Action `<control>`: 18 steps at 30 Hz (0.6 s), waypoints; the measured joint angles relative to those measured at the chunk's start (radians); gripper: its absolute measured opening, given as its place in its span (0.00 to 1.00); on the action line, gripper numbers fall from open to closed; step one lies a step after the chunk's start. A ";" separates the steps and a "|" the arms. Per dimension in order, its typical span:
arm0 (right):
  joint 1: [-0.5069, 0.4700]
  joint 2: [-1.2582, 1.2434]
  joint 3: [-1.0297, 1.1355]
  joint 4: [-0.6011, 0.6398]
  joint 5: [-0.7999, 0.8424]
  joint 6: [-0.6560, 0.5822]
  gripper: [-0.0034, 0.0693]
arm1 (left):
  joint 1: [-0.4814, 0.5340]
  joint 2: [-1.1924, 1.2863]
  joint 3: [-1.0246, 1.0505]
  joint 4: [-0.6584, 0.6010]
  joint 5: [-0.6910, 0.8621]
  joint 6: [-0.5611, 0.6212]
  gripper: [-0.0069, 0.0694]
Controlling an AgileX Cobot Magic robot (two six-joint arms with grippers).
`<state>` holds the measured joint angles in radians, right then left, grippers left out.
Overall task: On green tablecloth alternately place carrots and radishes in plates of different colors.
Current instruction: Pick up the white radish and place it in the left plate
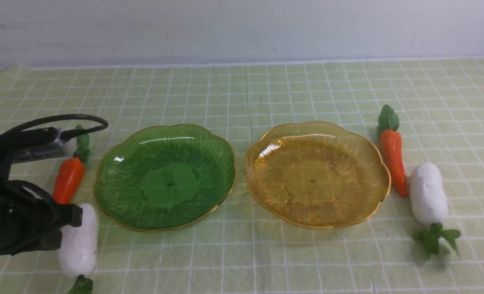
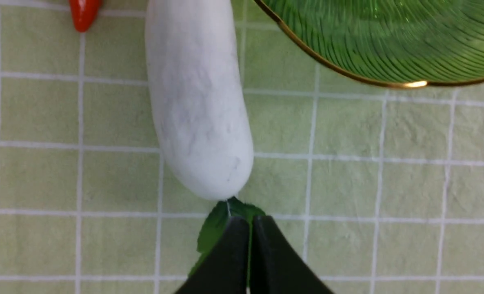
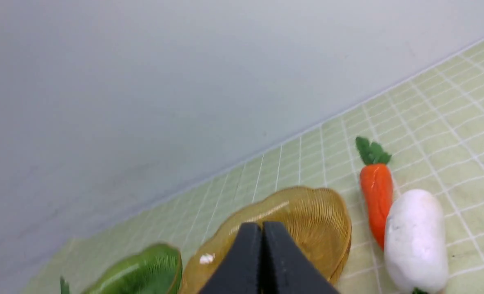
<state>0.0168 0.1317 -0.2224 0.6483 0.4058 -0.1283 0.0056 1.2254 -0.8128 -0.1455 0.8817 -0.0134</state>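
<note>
On the green tablecloth (image 1: 242, 94) the green plate (image 1: 164, 177) and the amber plate (image 1: 317, 173) stand side by side, both empty. One carrot (image 1: 68, 179) and one radish (image 1: 78, 241) lie left of the green plate. The other carrot (image 1: 393, 161) and radish (image 1: 427, 194) lie right of the amber plate. My left gripper (image 1: 72, 215) is shut and empty. In the left wrist view it (image 2: 250, 228) hangs over the leaf tuft of the left radish (image 2: 197, 102). My right gripper (image 3: 261, 230) is shut, raised before the amber plate (image 3: 307, 220), and is out of the front view.
A pale wall (image 1: 242, 28) runs along the far edge of the cloth. A black cable (image 1: 62, 120) loops off my left arm above the left carrot. The right wrist view also shows the right carrot (image 3: 376, 196), the right radish (image 3: 415, 241) and the green plate (image 3: 144, 269).
</note>
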 joint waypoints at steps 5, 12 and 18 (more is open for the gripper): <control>0.000 0.282 -0.263 -0.137 0.260 -0.039 0.03 | 0.000 0.078 -0.008 0.001 -0.094 0.070 0.14; 0.000 0.530 -0.435 -0.202 0.422 -0.110 0.03 | 0.000 0.187 -0.010 0.011 -0.188 0.131 0.62; 0.000 0.554 -0.435 -0.186 0.410 -0.153 0.03 | 0.000 0.319 -0.014 0.042 -0.217 0.130 0.97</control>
<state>0.0168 0.6858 -0.6577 0.4621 0.8153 -0.2812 0.0056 1.5445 -0.8273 -0.1037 0.6644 0.1170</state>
